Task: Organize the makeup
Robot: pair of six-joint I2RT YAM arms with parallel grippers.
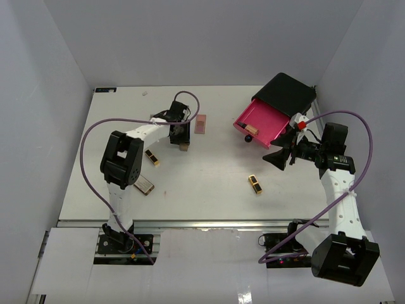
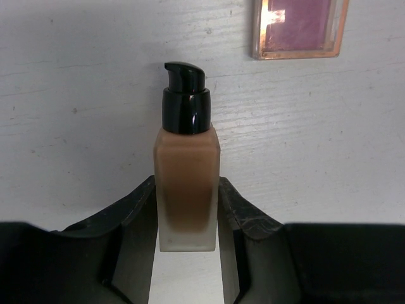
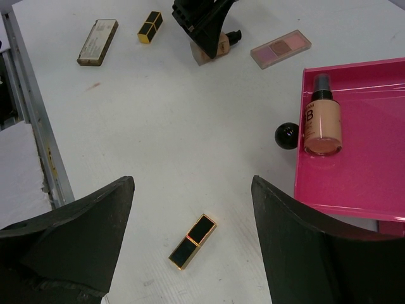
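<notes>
White tabletop (image 1: 209,190), grey walls around it. Toward the upper left of the top view lies the tan bottle (image 2: 187,158). Its long axis runs straight up the left wrist frame, black pump toward the top edge and frosted base toward the bottom. The left gripper (image 2: 187,209) straddles the lower half, one finger against each long flank, clamped across the narrow width as far as this view shows. The hold sits near the base, not the middle. I judge the lift turns on that, since the pump end could droop.

Just past the pump, at the upper right of that frame, sits the eyeshadow palette (image 2: 300,28), apart from the bottle. The pink drawer (image 3: 354,183), with a second bottle (image 3: 323,123) lying in it, is well to the right in the top view. It is far nearer the right gripper (image 3: 193,190), whose jaws stand wide apart and hold nothing. A lipstick (image 3: 192,241) lies on the table low in the right wrist frame. Another lipstick (image 3: 150,27) and the brown case (image 3: 97,41) sit at that frame's upper left.

In the top view the left gripper covers nearly all of the tan bottle. Whether it rests on the table or hangs just clear, I cannot tell. The palette is cut off by the left wrist frame's top edge.
</notes>
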